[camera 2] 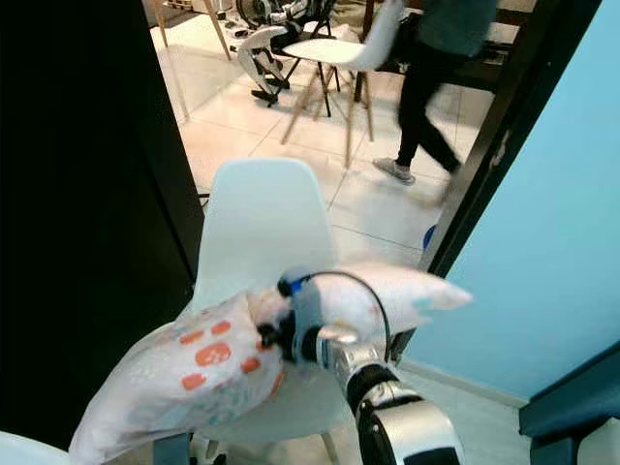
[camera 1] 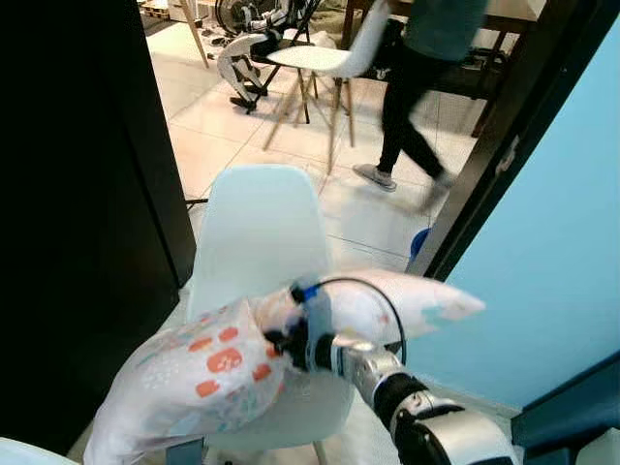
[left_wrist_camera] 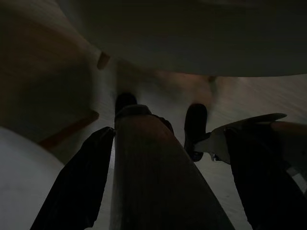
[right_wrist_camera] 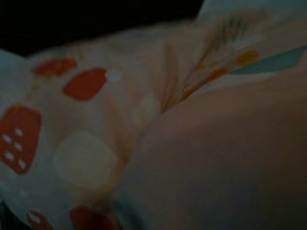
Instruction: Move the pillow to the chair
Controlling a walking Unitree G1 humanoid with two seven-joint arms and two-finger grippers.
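Observation:
A white pillow [camera 1: 203,373] printed with orange and pale shapes hangs over the seat of a white shell chair [camera 1: 257,228] straight ahead. One end droops to the left of the chair and the other sticks out to the right. My right gripper [camera 1: 278,341] is shut on the pillow's middle, its fingers buried in the fabric. The right wrist view shows the pillow cloth [right_wrist_camera: 86,120] pressed up close. In the dark left wrist view my left gripper [left_wrist_camera: 170,136] hangs low and open, its two black fingers apart with nothing held.
A black panel [camera 1: 77,194] stands close on the left of the chair. A light blue wall [camera 1: 552,242] and a dark door frame [camera 1: 494,145] close off the right. Beyond, on the tiled floor, a person [camera 1: 426,87] walks past a second white chair [camera 1: 320,63] with wooden legs.

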